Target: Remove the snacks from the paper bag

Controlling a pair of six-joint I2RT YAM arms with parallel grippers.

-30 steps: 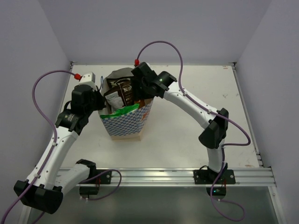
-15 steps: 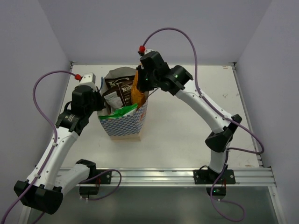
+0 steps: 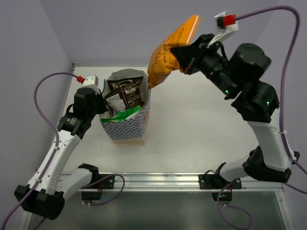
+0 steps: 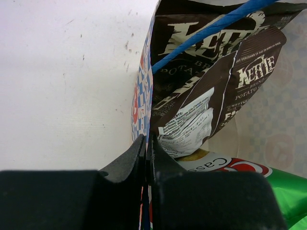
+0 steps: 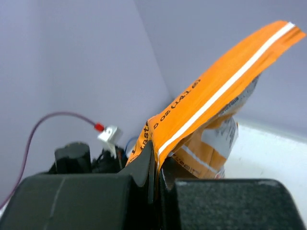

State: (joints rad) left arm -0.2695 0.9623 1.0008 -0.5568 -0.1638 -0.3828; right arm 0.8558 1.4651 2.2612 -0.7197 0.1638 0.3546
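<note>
Right hand [image 3: 181, 56]: raised high above the bench [image 3: 201, 129], arm bent steeply upward, wrist turned toward the left. The fingers are pressed together on the top seam of the orange packet [image 3: 164, 58]. In the wrist view the hand [image 5: 156, 162] is seen clamped on the crimped edge of that packet [image 5: 216, 91]. The packet is bulging, crinkled foil with a white stripe along the seam and black print. It hangs slanted in the air, wholly outside the paper bag [image 3: 128, 128], up and to the right of its mouth.

Left hand [image 3: 101, 104]: held at the bag's top left rim, forearm angled up from the near left. In the wrist view the fingers [image 4: 139, 153] are closed on the bag's thin left wall [image 4: 140, 96], with the wall pinched between them.

The bag stands upright on the bench. It is boxy, printed in blue-and-white check, cream inside. A blue string handle [image 4: 211, 28] crosses its mouth.

Inside are two dark brown packets [image 3: 125, 94] with white lettering, leaning against each other. In front of them lies a green-and-white chip bag [image 3: 123, 114], glossy, propped across the near rim.
</note>
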